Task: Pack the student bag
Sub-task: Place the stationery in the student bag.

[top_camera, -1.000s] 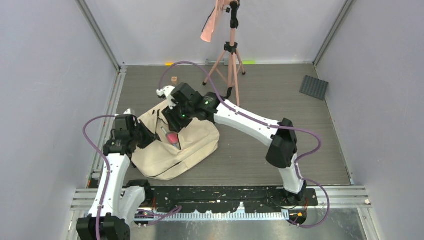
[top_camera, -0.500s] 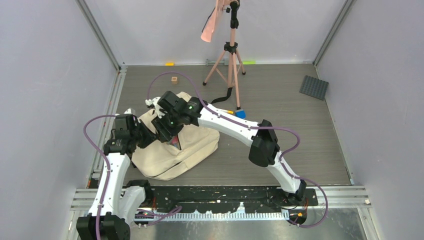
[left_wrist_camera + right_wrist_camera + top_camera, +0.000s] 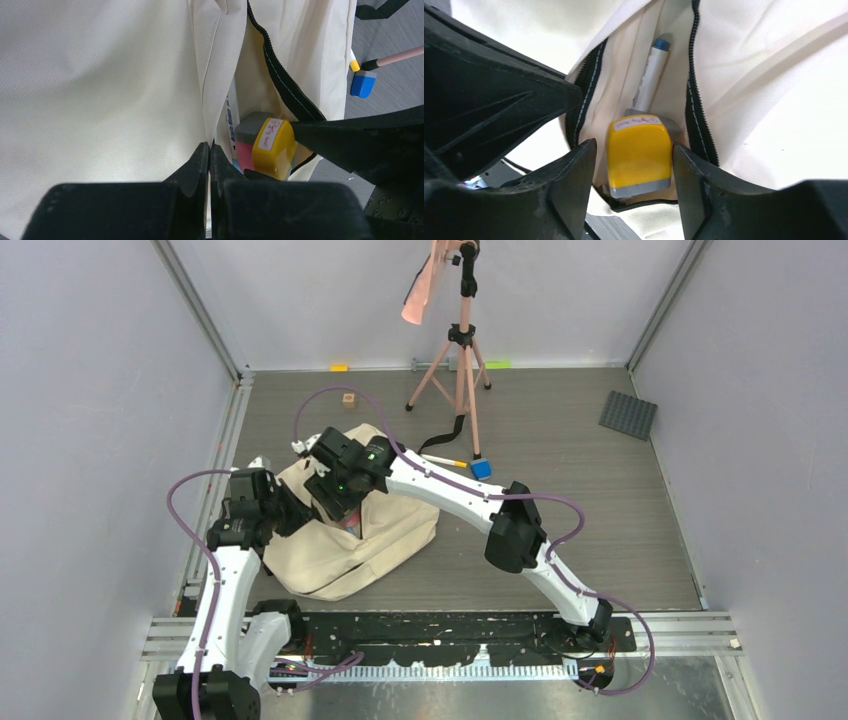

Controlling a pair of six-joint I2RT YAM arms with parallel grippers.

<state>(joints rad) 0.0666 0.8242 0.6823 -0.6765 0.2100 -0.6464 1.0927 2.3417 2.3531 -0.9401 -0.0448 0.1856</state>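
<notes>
Right wrist | right gripper (image 3: 633,147) jaws parted beside yellow block (image 3: 639,145) (gap one side), inside student bag (image 3: 774,100) | left gripper (image 3: 209,150) jaws pinch canvas to spread opening

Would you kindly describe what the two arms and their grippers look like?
The left arm and right arm have white shells between black, blocky joint housings, with a purple cable looping along each. A small green light glows near the right wrist. The left gripper and right gripper have matte black, tapered fingers.
</notes>
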